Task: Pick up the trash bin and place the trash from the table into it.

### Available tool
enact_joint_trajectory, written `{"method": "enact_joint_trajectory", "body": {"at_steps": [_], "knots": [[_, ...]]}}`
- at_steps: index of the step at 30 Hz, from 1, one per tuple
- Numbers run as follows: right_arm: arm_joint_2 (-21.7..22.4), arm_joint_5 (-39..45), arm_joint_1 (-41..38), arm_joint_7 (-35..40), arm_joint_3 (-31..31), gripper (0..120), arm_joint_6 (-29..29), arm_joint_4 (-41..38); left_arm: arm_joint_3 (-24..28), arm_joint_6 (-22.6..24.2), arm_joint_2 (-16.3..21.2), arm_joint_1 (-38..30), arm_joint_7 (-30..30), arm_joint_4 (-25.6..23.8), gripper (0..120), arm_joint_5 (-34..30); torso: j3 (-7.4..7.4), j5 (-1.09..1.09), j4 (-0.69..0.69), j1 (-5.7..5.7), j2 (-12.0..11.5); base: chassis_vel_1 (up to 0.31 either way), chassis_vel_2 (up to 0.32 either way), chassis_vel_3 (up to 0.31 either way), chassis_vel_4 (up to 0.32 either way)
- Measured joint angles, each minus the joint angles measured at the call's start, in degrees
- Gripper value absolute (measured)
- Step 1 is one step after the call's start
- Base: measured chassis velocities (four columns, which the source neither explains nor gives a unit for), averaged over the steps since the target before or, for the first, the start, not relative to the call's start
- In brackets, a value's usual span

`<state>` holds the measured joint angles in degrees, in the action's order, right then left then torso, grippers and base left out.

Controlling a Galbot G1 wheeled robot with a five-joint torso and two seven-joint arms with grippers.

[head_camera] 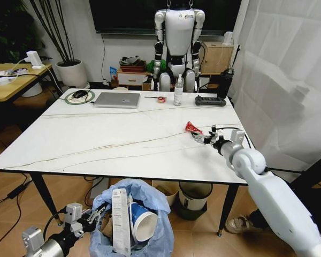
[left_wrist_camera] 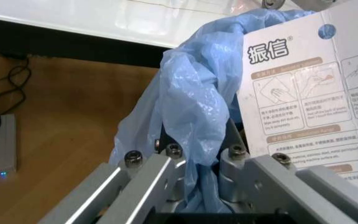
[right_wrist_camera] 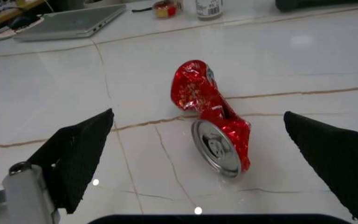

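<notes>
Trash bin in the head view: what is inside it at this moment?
In the trash bin, held at its bag by the left gripper, a white printed packet stands upright and a blue-white cup lies tipped. Anything below them is covered by the bag.

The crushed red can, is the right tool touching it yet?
Apart. In the right wrist view the crushed red can lies on the table between the open right tool's fingers, marble showing either side.

White right arm (head_camera: pixel 273 198), black-padded tool fingers (right_wrist_camera: pixel 76 154); left tool (left_wrist_camera: pixel 197 172) silver, bolted.
</notes>
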<state>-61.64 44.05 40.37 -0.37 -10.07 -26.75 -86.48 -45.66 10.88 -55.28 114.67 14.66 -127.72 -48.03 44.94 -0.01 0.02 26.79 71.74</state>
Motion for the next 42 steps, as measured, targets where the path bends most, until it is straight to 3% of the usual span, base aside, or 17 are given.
{"method": "enact_joint_trajectory", "body": {"at_steps": [15,19,33,39,42], "knots": [[-2.65,-4.06,-3.12,-3.21,2.33,100,2.37,7.48,-0.08,-0.12,-1.92,0.03,0.0,-0.49,1,0.79,-0.01,0.0,-0.01,0.0,0.0,0.0,0.0,0.0,0.0],[-3.06,-4.86,-3.64,-3.92,2.62,93,2.93,9.14,-0.12,-0.15,-2.02,0.05,0.01,-0.49,1,0.81,-0.01,0.0,-0.01,0.0,0.0,0.0,0.0,0.0,0.0],[-3.08,-5.17,-3.78,-4.41,2.53,41,3.68,10.63,-0.01,-0.22,-2.38,-0.18,-0.02,-0.1,1,0.97,-0.01,0.0,-0.01,0.0,0.0,0.0,0.0,0.0,0.0],[-3.02,-4.79,-3.66,-4.41,2.88,20,3.72,10.21,0.17,-0.25,-2.48,-0.26,-0.02,0.08,1,1.03,-0.01,0.0,-0.01,0.0,0.01,0.0,0.0,0.0,0.0],[-2.93,-4.65,-3.56,-4.41,2.95,16,3.71,9.94,0.25,-0.25,-2.53,-0.37,-0.02,0.14,1,1.04,-0.01,0.01,-0.01,0.0,0.01,0.0,0.0,0.0,0.0]]}}
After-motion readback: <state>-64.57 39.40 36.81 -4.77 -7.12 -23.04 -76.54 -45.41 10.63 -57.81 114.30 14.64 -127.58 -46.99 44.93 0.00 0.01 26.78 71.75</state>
